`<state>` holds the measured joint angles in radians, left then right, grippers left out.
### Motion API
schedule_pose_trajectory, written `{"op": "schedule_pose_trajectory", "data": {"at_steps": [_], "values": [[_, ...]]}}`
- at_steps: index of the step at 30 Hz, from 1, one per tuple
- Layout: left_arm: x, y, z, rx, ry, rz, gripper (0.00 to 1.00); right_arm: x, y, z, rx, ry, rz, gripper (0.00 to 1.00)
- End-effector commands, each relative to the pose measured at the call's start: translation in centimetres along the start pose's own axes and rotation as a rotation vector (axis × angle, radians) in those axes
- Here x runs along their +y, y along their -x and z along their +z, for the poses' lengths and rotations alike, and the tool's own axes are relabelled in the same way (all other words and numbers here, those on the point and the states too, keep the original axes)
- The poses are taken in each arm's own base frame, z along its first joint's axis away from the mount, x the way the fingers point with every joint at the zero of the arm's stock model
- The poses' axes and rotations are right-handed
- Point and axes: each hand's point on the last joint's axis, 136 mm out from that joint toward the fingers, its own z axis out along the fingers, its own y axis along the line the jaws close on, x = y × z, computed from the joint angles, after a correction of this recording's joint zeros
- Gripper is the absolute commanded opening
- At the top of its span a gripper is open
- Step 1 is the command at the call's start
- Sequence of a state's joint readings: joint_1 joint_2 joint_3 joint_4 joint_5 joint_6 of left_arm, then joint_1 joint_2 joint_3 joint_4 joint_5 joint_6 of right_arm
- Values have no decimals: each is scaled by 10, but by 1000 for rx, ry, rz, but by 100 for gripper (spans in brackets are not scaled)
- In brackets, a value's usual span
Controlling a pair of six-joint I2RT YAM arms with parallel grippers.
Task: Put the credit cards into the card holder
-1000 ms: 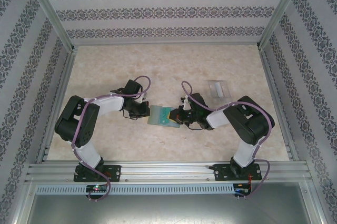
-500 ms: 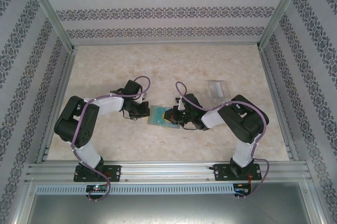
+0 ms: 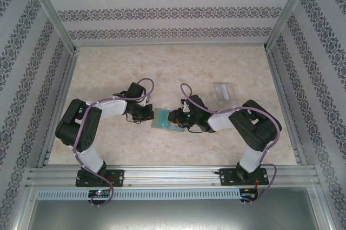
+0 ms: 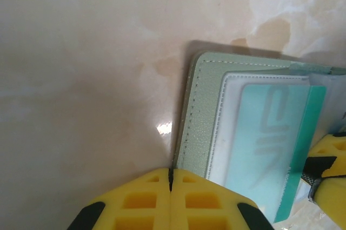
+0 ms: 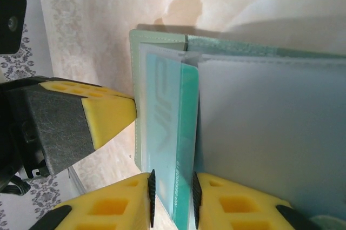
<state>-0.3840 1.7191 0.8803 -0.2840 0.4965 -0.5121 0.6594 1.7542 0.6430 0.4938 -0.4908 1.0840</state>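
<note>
Top external: card holder (image 3: pixel 161 119) mid tabletop (image 3: pixel 162 73), between both tools. Left wrist: left tool (image 4: pixel 170 178) pressed together at its left edge. Right wrist: right tool (image 5: pixel 172 197) opening around half-sleeved credit card (image 5: pixel 186 149); may buckle or jam if pushed skewed.

Sage-green card holder (image 4: pixel 201 116), teal card (image 4: pixel 305 149).

The card holder (image 3: pixel 162 120) lies open on the table (image 3: pixel 108 62), between the left gripper (image 3: pixel 151 114) touching its left edge and the right gripper (image 3: pixel 174 117) on its right. One credit card (image 5: pixel 187 160) sits partly in the holder's sleeve, between the right gripper's opening fingers. A second credit card (image 3: pixel 223 90) lies well apart, behind and to the right.
</note>
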Motion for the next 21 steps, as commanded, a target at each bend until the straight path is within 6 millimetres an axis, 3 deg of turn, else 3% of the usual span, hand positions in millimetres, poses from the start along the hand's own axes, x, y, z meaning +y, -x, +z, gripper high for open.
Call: {"op": "schedule_pose_trajectory", "data": {"at_steps": [1, 14, 21], "values": [[14, -7, 9, 20, 37, -31, 0, -13, 1, -2, -19, -87, -24, 29], [13, -7, 10, 25, 31, -31, 0, -5, -2, 12, 16, -81, -42, 1], [12, -6, 11, 26, 29, -28, 0, 2, -2, 23, 34, -66, -39, 0]]}}
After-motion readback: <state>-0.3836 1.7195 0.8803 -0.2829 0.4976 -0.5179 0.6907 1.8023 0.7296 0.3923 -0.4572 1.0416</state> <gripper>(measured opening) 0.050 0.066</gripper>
